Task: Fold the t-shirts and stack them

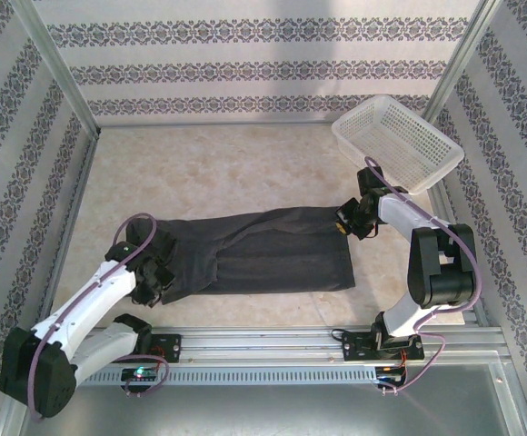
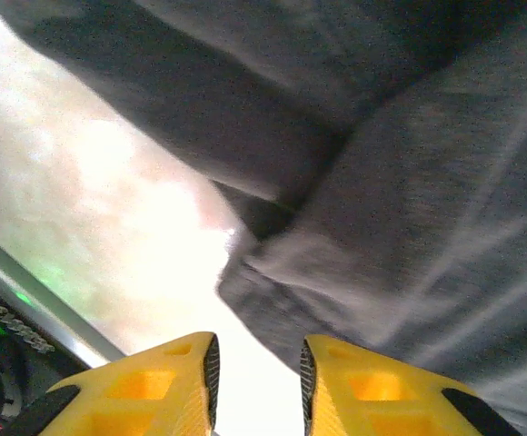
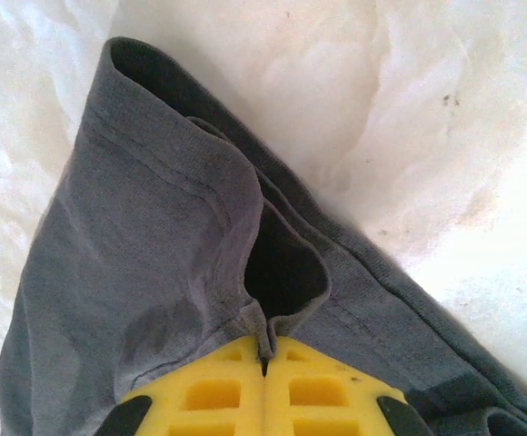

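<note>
A dark charcoal-grey t-shirt (image 1: 254, 252) lies folded lengthwise across the middle of the beige table, running left to right. My left gripper (image 1: 154, 277) hovers at its left end. In the left wrist view its yellow fingers (image 2: 257, 381) stand apart with nothing between them, and a cloth corner (image 2: 273, 272) lies just ahead on the bright table. My right gripper (image 1: 347, 225) is at the shirt's upper right corner. In the right wrist view it is shut (image 3: 265, 354) on a pinched fold of the hem, and the grey cloth (image 3: 136, 236) spreads away from it.
A white mesh basket (image 1: 397, 143) stands at the back right, near the right arm's elbow. Patterned walls and metal posts close in the table (image 1: 209, 173) on three sides. An aluminium rail (image 1: 263, 345) runs along the near edge, also in the left wrist view (image 2: 27, 272).
</note>
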